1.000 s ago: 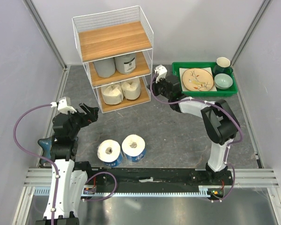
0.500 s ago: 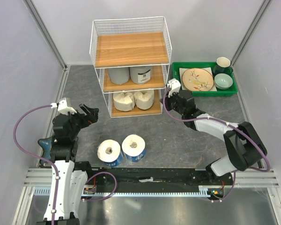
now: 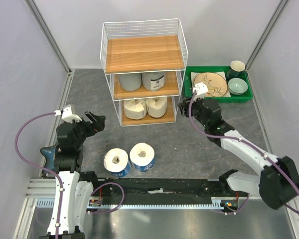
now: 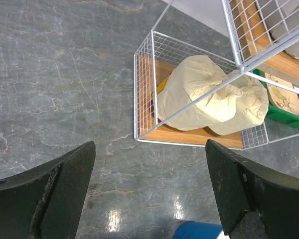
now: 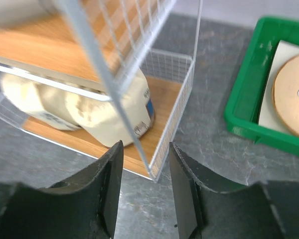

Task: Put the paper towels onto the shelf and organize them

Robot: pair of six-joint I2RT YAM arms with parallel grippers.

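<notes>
We see the right gripper (image 5: 145, 149) straddling a lower corner post of the shelf (image 3: 144, 52), jaws slightly apart. The left gripper (image 3: 93, 121) gapes wide at frame left. Two blue paper towels (image 3: 142, 155) stand bottom centre.

Grey rolls (image 3: 130, 80): sitting under the top tier (image 3: 144, 52), which is hiding their tops; the label (image 3: 156, 78) on one is showing too small to read.
Cream rolls (image 3: 134, 108): lying half covered by the middle tier (image 3: 145, 92) overhead; blurring behind wire in the right wrist view.
Blue roll (image 4: 199, 232): showing only a sliver, the left wrist view's lower edge cutting it off.
Shelf (image 5: 45, 47): blurring close up, its upper tiers running off the top edge.
Tray (image 5: 244, 89): running off the right edge.
Plate (image 5: 291, 94): being cut by the same edge.
</notes>
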